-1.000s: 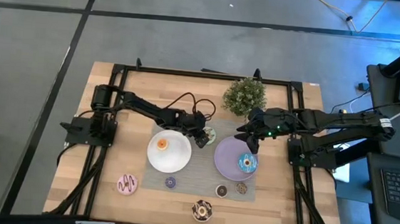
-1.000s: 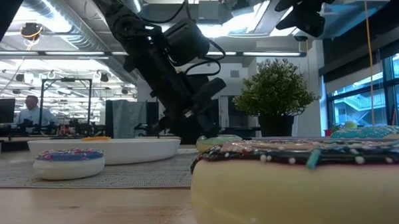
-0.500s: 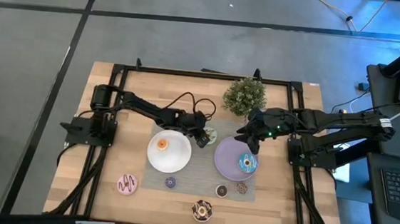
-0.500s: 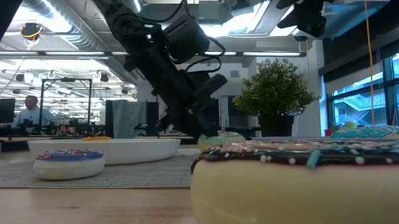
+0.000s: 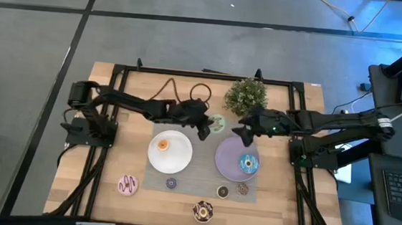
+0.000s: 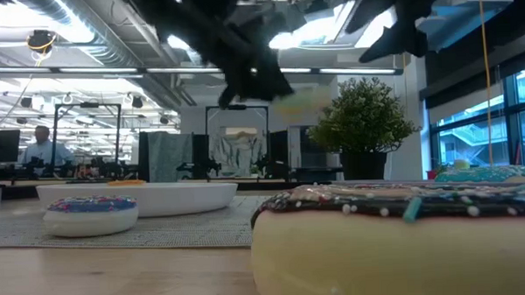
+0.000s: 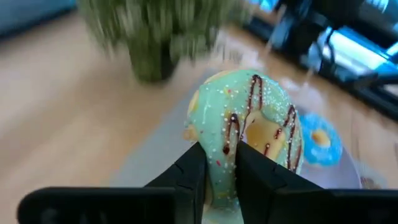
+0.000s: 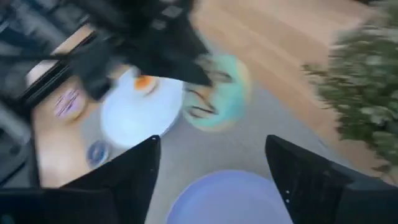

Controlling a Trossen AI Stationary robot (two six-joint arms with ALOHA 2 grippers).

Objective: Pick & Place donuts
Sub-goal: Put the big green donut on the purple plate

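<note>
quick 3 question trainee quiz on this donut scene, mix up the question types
1. True or false: the left hand grips the green donut.
2. Which donut lies on the lilac plate? A pink, B blue, C chocolate.
3. Fill in: the orange mini donut sits on the ___ plate.

Key: 1 true, it is lifted beside the plant. 2 B, the blue donut. 3 white. The right hand is open, holding nothing.

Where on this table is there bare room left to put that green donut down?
The white plate has bare rim around the orange mini donut. The lilac plate is free beside the blue donut. Bare wood lies left of the white plate, above the pink donut. It is crowded along the mat's front edge and near the plant.
</note>
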